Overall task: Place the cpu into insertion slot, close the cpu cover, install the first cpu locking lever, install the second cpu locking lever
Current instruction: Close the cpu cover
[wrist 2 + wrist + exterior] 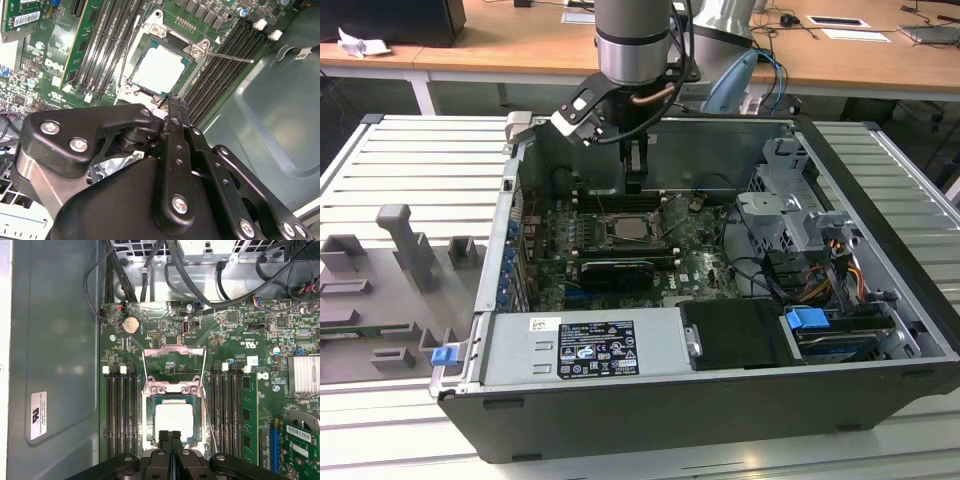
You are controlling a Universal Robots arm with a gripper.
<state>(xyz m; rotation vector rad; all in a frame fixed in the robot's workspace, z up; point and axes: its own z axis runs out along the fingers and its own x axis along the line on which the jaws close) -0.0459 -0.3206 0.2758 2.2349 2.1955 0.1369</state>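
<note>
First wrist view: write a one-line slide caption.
Shut end effector at the edge of the cpu cover, which stands open beside the seated cpu.

I have clear room above the insertion slot (149, 415). Memory slots (122, 415) flank it; a thin lever (230, 56) juts alongside.

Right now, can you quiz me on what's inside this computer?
1. True or false: the gripper is wide open.
2. Where does the cpu lie? A in the insertion slot; B in the gripper; C on the floor.
3. Fill in: the circuit board is coloured ____.
Key: 1 false, it is shut; 2 A; 3 green.
</note>
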